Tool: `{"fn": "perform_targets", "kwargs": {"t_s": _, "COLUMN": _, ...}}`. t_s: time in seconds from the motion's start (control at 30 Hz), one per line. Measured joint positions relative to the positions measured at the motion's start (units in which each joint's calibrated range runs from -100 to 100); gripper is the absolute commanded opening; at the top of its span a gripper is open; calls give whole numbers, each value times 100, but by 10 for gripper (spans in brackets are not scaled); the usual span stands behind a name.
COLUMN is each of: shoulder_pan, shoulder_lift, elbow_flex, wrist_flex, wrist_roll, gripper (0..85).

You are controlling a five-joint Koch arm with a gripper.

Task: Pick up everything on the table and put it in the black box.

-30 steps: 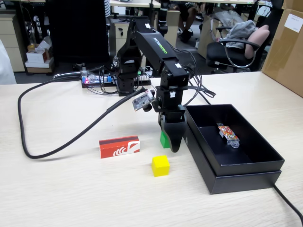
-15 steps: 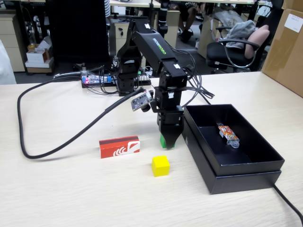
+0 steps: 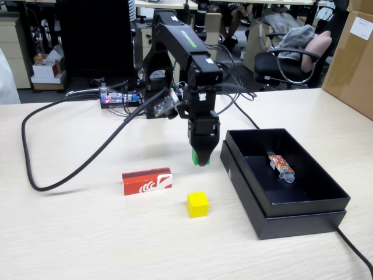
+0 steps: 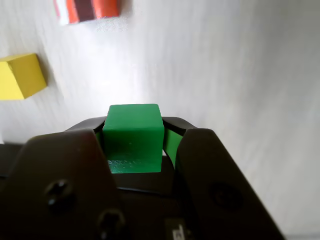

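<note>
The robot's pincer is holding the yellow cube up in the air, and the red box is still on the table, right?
Not quite. The pincer is holding the green cube, not the yellow one; the wrist view shows it clamped between the jaws. The yellow cube sits on the table in the fixed view. The rest is right: the red box lies on the table.
</note>
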Motion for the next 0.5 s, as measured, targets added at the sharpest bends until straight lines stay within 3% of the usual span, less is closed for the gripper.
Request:
{"fn": "perform_targets", "kwargs": {"t_s": 0.13, "shoulder_pan": 59, "shoulder_lift": -2027, "elbow_flex": -493, "wrist_flex": -49, "wrist_roll": -54, "gripper": 140}}
{"fn": "perform_targets", "kwargs": {"t_s": 0.27, "shoulder_pan": 464, "shoulder_lift": -3901, "elbow_flex": -237, "wrist_flex": -337, "wrist_roll": 24, "gripper": 140}}
{"fn": "perform_targets", "kwargs": {"t_s": 0.5, "shoulder_pan": 825, "shoulder_lift": -3863, "elbow_flex": 731, "wrist_flex": -567, "wrist_roll": 171, "gripper": 140}}
